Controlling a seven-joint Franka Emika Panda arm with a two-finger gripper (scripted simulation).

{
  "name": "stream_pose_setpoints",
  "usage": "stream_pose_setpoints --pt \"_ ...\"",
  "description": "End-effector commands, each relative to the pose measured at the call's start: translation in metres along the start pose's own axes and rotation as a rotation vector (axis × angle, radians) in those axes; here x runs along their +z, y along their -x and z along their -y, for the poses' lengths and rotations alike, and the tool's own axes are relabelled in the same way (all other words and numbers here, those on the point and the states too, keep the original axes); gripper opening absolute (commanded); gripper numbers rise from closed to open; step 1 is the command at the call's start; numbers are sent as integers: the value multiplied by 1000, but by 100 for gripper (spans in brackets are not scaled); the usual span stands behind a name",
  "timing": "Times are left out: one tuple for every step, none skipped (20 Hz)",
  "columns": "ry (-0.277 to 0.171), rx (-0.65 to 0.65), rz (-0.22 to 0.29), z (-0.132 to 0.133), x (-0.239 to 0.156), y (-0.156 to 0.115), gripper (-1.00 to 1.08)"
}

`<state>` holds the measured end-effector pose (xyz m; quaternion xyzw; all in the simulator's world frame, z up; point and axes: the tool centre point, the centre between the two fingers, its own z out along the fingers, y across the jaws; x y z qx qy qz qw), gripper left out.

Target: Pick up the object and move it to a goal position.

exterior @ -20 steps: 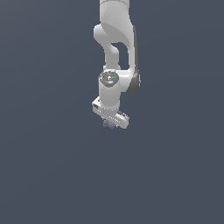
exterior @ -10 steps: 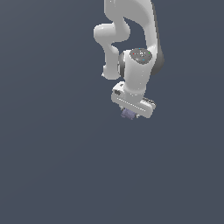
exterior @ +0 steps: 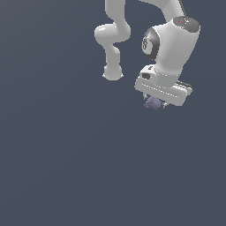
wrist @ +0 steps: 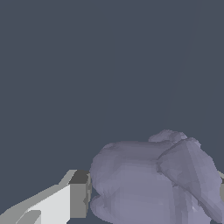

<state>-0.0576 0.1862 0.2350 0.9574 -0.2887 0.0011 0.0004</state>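
The white, glossy, round-jointed robot arm comes in from the upper edge of the exterior view, bends through a rounded elbow, and ends in a thick cylindrical wrist that leans down and toward the exterior view's left. Below the wrist sits the broad, flat, box-like white gripper, its long body tilted so that the end on the exterior view's right hangs a little lower. A dark round cap with a small marking shows on the side of the wrist housing above the gripper.

The small, muted purple-lavender, irregular blocky lump sits directly under the gripper body, tucked between the jaws and touching them. In the wrist view the same lump fills the space ahead of the camera: matte, faceted, made of several rounded bulges with one angular wedge on one side. One white finger with a grey pad presses against the lump's flank; only a sliver of the opposite finger shows at the far side of the lump. The jaws are clamped on the lump.

Everything behind the gripper is a flat, even slate-blue backdrop without visible texture.
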Motion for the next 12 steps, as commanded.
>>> stream_pose_setpoints --pt "1 2 1 15 -15 11 -100" --pt "1 2 1 20 -19 14 -100" --pt "1 2 1 24 -24 17 -100" --pt "0 1 2 28 -27 20 -100" --pt "0 1 2 32 -30 22 -100" --pt "0 1 2 35 -33 24 -100" --pt "0 1 2 37 -35 25 -100" --pt "0 1 2 39 -37 26 -100" --pt "0 1 2 41 -38 27 -100" --pt "0 1 2 42 -39 28 -100" --pt "0 1 2 42 -40 28 -100" --pt "0 1 2 42 -40 28 -100"
